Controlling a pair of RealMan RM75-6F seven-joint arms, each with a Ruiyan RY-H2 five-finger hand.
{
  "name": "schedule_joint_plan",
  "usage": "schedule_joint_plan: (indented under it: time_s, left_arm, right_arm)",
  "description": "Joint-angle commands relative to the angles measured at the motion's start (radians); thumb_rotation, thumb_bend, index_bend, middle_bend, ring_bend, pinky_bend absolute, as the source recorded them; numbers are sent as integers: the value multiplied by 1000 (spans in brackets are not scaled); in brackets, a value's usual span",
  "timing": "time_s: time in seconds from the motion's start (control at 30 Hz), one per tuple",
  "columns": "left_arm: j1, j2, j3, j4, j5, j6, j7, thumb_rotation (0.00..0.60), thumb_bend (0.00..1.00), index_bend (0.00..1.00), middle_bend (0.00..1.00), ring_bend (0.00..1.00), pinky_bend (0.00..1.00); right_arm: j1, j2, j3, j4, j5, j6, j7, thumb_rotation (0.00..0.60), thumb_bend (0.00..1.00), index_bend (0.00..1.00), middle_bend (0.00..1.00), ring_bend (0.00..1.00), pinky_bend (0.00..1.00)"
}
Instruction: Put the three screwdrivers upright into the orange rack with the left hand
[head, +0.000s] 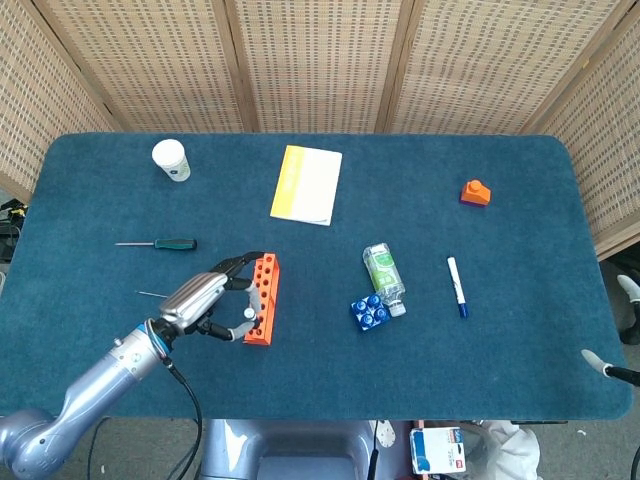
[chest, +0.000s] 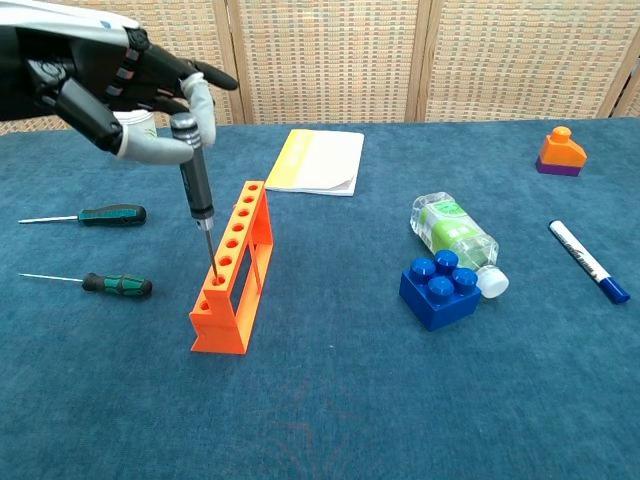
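My left hand (chest: 115, 90) (head: 205, 300) pinches the top of a black-handled screwdriver (chest: 196, 185), held nearly upright. Its thin shaft enters one of the near holes of the orange rack (chest: 232, 270) (head: 263, 298). Two green-handled screwdrivers lie flat on the blue cloth to the left: one (chest: 95, 215) (head: 165, 243) farther back, the other (chest: 105, 284) nearer, mostly hidden under my hand in the head view. The right hand is outside the chest view, but its fingertips show at the right edge of the head view.
A white cup (head: 171, 159) stands at the back left and a yellow notebook (head: 307, 184) at the back centre. A plastic bottle (chest: 455, 240), blue brick (chest: 438, 291), marker (chest: 588, 260) and orange block (chest: 560, 152) lie to the right.
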Motion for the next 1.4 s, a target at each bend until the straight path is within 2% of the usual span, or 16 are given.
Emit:
schedule_joint_plan:
  time_s: [0.03,0.47,0.87,1.4]
  left_arm:
    - [3,-24,12,16,5,3,4,600,464,645,0,0,0]
    - [-8,-99,46,71,-23,6,64,600,465,645,0,0,0]
    - [-19,-134,54,91,-50,28,121,600,464,645,0,0,0]
    - [-26,-162,53,109,-60,15,121,600,467,645,0,0,0]
  right_arm:
    - [0,0,0,0,0,0,-1,600,0,0,0,0,0]
    - [2,1,-1,0,2,-6,0,600,0,0,0,0,0]
    - [0,3,-1,0,2,-4,9,600,0,0,0,0,0]
    - [0,5,0,-1,4,-5,17,600,0,0,0,0,0]
